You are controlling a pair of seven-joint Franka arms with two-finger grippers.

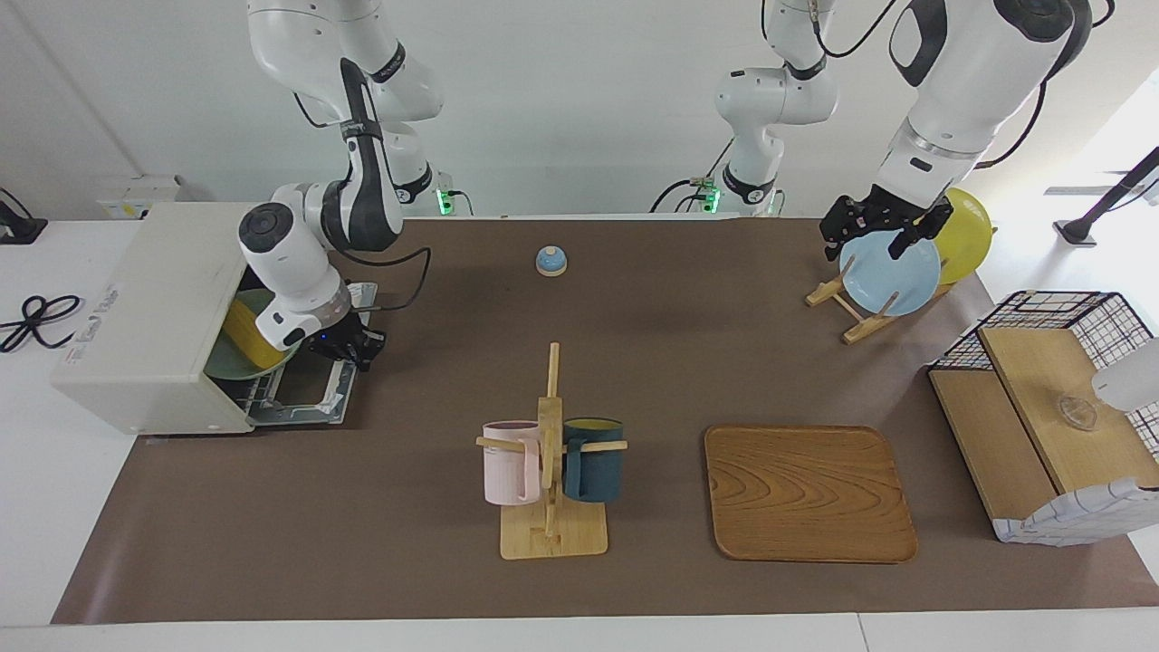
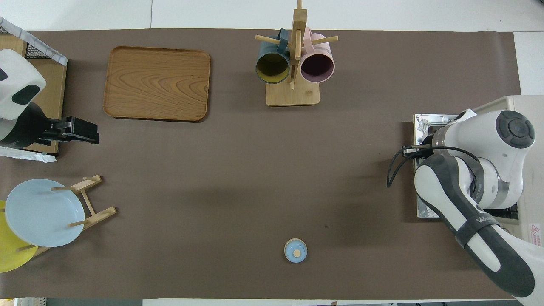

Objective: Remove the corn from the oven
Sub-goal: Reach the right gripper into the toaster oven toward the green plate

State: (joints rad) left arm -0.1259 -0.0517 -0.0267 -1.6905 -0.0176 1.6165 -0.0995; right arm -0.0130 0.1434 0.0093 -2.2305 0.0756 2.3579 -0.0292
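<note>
Brown matting covers the tabletop [image 1: 435, 543] in the facing view, with a plain white wall above it. At the right arm's end sits the cream-white oven [image 1: 145, 326], its door [image 1: 303, 398] dropped open flat; dark lettering runs along its top edge but is too small to read. Inside, a bright yellow corn [image 1: 246, 337] lies on a green plate [image 1: 237, 367] at the oven's mouth. The right gripper [image 1: 358, 346] is over the open door, fingertips shut, just beside the corn; whether it has hold of it I cannot tell. The left gripper [image 1: 883, 231] hangs open near a blue plate [image 1: 892, 276] in a wooden rack.

From overhead, the right arm hides the corn and most of its own gripper. The left gripper [image 2: 87, 132] holds nothing, near a wooden tray [image 2: 157, 83].
</note>
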